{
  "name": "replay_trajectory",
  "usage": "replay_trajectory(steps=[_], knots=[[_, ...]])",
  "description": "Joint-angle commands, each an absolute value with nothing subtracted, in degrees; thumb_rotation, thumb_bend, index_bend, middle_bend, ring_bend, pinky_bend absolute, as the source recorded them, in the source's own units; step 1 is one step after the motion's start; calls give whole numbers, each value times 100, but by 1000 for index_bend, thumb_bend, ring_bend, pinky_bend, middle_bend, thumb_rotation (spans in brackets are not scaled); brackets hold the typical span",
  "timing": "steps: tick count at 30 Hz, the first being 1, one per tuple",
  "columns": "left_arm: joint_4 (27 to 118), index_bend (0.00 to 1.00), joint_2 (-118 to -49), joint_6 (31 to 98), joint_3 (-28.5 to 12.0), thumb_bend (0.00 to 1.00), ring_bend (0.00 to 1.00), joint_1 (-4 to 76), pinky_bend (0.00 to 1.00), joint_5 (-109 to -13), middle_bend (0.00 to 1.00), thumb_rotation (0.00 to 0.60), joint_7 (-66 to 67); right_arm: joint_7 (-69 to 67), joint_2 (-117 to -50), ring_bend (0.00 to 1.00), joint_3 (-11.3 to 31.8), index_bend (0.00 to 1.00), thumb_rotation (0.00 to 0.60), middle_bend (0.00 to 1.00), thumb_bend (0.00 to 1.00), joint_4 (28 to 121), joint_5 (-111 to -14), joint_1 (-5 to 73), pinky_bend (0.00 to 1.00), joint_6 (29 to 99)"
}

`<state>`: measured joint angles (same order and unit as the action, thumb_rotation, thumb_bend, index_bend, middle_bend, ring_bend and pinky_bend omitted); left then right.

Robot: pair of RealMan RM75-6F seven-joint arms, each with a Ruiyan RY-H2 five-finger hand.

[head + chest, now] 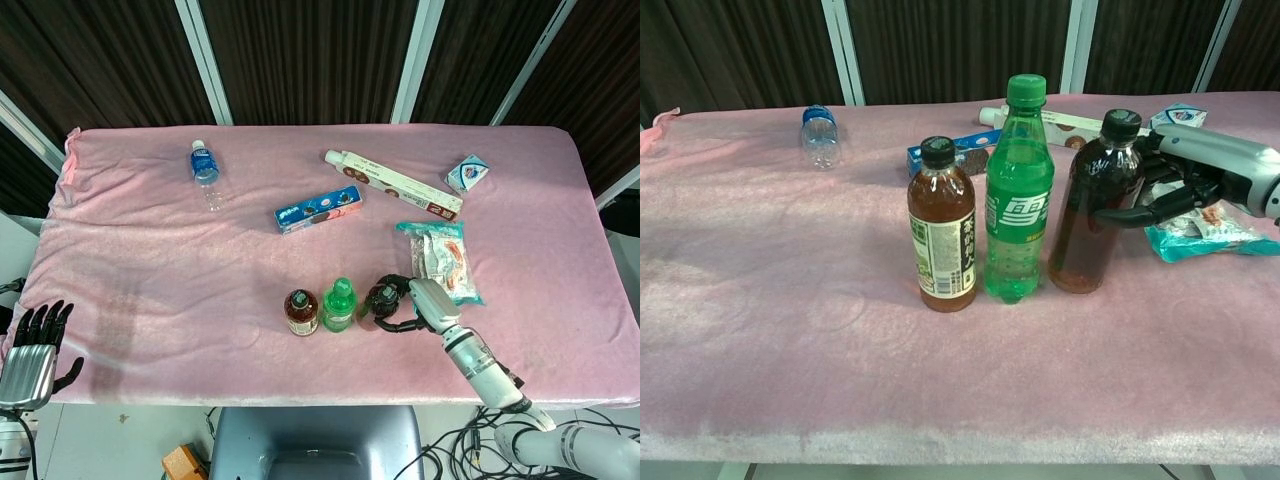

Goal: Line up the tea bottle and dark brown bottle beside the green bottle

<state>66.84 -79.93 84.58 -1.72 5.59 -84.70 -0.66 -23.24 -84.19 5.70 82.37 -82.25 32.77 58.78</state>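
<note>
The green bottle (1017, 190) stands upright near the table's front, also seen from above as the green bottle (338, 305). Close on its left stands the tea bottle (941, 226) with a pale label, tea bottle (300, 311). On its right the dark brown bottle (1097, 205) hangs tilted just above the cloth, almost touching the green bottle; my right hand (1185, 178) grips its upper body from the right. From the head camera, the dark brown bottle (381, 298) is half covered by the right hand (412, 303). My left hand (36, 345) hangs off the table's left front corner, fingers apart, holding nothing.
A snack packet (1200, 225) lies just behind my right hand. Further back are a blue biscuit box (318, 210), a long white tube box (392, 183), a small blue carton (467, 174) and a lying water bottle (205, 170). Pink cloth (160, 280) covers the table.
</note>
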Motion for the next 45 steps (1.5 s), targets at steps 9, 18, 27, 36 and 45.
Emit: replay_trajectory(steps=[9, 18, 27, 36, 45], knots=[[6697, 0, -7987, 8416, -172, 298, 0, 558, 0, -8467, 41, 600, -46, -2350, -8481, 577, 569, 986, 600, 643, 327, 8139, -8147, 3297, 548, 5740], [6706, 0, -7987, 8376, -173, 297, 0, 560, 0, -8460, 41, 600, -47, -2373, -8497, 576, 523, 907, 600, 643, 327, 8039, -8237, 3296, 548, 5742], [6685, 0, -7995, 8356, -178, 297, 0, 559, 0, -8454, 42, 600, -70, -2476, -8477, 509, 474, 690, 600, 536, 327, 7995, -8359, 3289, 550, 5782], [6659, 0, -8003, 8341, -186, 297, 0, 552, 0, -8439, 42, 600, -93, -2465, -8404, 436, 421, 521, 600, 418, 327, 8028, -8351, 3302, 550, 5677], [6658, 0, -8003, 8349, -190, 298, 0, 547, 0, -8445, 41, 600, -107, -2568, -8322, 323, 384, 265, 600, 255, 327, 8061, -8488, 3281, 539, 5781]])
